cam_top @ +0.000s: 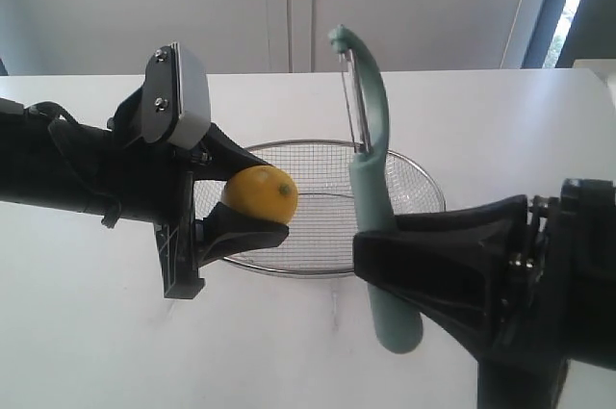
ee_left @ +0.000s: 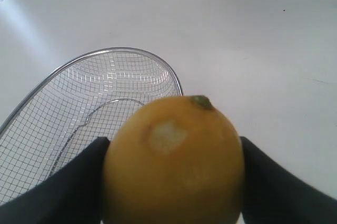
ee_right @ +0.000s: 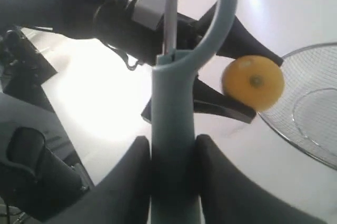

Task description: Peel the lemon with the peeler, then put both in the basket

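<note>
White tabletop [cam_top: 87, 332] runs back to a pale wall. On the left, the left gripper [cam_top: 268, 195] has its 2 black fingers set wide and pressed against opposite sides of the lemon [cam_top: 260, 190], carrying it just beside the left edge of the basket [cam_top: 327, 142]. The basket sits on the table between the arms. A small pale patch [ee_left: 167, 133] marks the skin; the rest looks unpeeled. Further right, the peeler [cam_top: 371, 188] stands upright with its blade end up. The right gripper [ee_right: 172, 153] has its fingers narrowed onto the handle, near the lemon but apart from it.

The lemon is probably firm, fairly light and waxy, so it may twist or slip under the blade. A hold across its widest part, leaving 1 face open, seems best. The peeler looks stiff and light. Its slim, smooth handle could pivot when pressed, so a hold closer to the head would likely steady it.
</note>
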`<state>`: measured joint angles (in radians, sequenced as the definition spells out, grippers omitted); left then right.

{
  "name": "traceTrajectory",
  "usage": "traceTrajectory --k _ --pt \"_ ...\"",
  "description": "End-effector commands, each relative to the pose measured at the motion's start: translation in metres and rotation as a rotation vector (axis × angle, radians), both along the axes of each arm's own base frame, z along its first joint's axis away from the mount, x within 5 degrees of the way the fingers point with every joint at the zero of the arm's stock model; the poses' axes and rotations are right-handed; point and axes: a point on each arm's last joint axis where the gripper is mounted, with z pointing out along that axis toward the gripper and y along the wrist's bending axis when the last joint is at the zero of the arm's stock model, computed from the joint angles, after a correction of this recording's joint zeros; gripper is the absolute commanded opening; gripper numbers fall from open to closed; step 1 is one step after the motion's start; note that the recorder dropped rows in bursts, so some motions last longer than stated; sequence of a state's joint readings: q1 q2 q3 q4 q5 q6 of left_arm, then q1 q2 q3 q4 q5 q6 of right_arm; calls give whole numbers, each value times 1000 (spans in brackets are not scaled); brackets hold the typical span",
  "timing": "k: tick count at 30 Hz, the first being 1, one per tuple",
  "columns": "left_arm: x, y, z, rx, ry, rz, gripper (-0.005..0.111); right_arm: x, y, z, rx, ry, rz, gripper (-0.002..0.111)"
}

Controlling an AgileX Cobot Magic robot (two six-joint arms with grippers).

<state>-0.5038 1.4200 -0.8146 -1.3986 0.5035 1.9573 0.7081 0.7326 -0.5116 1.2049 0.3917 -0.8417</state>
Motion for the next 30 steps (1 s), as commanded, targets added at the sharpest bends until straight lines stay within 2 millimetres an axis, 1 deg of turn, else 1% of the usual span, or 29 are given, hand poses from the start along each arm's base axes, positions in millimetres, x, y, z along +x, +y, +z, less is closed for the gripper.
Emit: traceTrajectory --k 1,5,8,10,13,18,21,27,30 --pt "-1 -3 5 -30 -16 -22 1 2 -9 -17 -56 84 -95 0" --pt "-2 -3 5 -31 -16 -24 1 6 -15 -39 -93 147 -195 0" --pt "-2 -3 5 -31 -16 -24 1 9 -18 -54 -144 140 -225 0" --pt "-1 -3 5 -30 -16 -22 1 12 -20 -61 -142 158 -271 0" --pt "-1 -3 5 -30 -16 -22 1 22 -25 -73 -162 198 -351 0" --pt "-1 -3 5 -30 -16 -22 1 39 -28 -93 -216 338 -452 0" --pt "-1 -3 5 -30 -16 -22 1 48 -23 -103 -259 422 -453 0" --pt "-1 -3 5 -30 -16 -22 1 63 -5 -123 -361 614 -398 0" --pt "-1 -3 5 -30 -16 -22 1 69 0 -127 -367 649 -386 0"
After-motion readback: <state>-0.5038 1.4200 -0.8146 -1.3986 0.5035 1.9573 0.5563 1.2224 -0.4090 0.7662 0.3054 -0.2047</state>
